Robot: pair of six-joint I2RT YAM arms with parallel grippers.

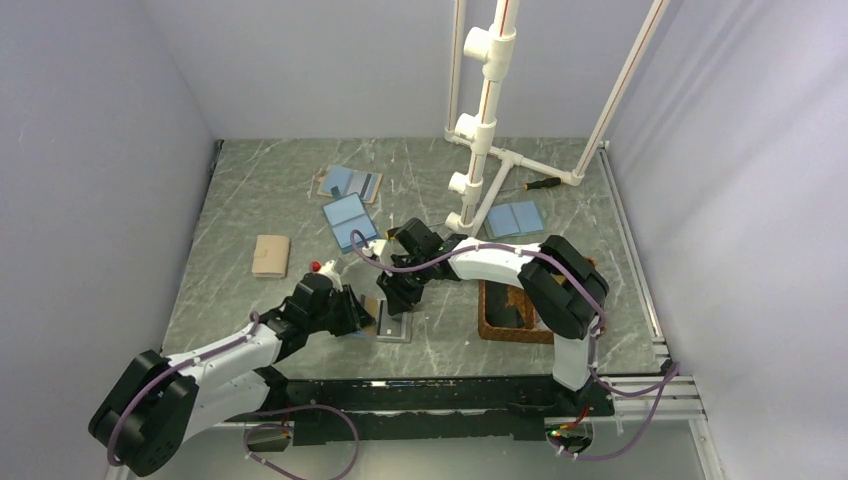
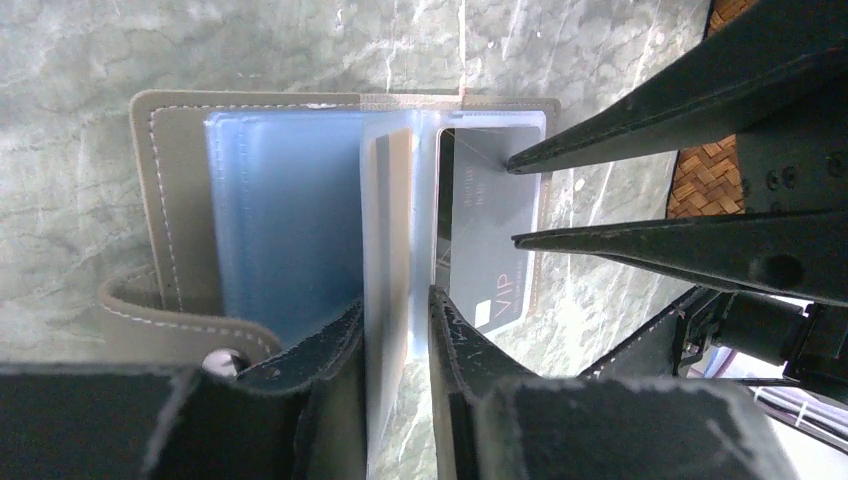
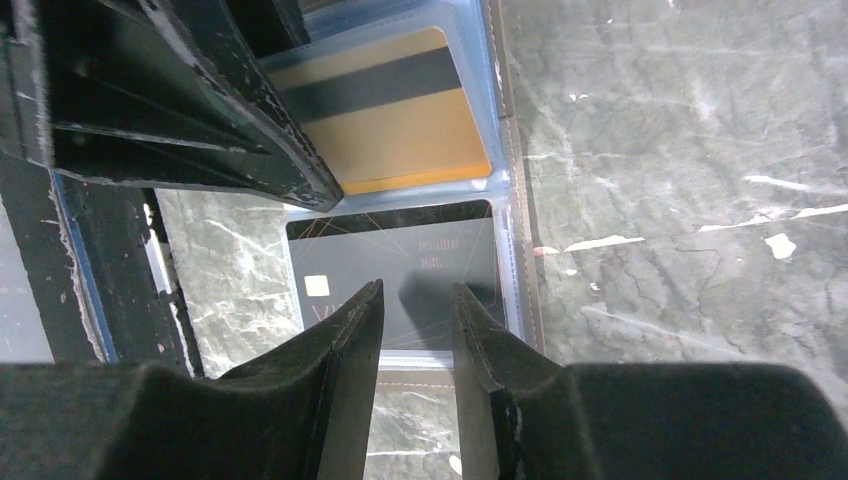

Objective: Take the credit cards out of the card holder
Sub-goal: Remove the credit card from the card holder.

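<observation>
The card holder point(image 2: 172, 200) lies open on the table, tan-edged and light blue inside; it also shows in the top view point(image 1: 393, 327). My left gripper point(image 2: 397, 300) is part open around an upright clear sleeve page of the holder. A gold card point(image 3: 400, 120) with a black stripe sits in that page. A dark grey card point(image 3: 400, 260) lies in the sleeve below; it also shows in the left wrist view point(image 2: 490, 250). My right gripper point(image 3: 415, 295) is open, its fingertips point(image 2: 515, 162) just over this dark card.
A brown wicker tray point(image 1: 497, 322) stands right of the holder, under the right arm. Further back lie three other blue holders point(image 1: 348, 222), point(image 1: 350, 183), point(image 1: 514, 218) and a tan closed wallet point(image 1: 271, 255). A white pipe frame point(image 1: 485, 130) stands at the back.
</observation>
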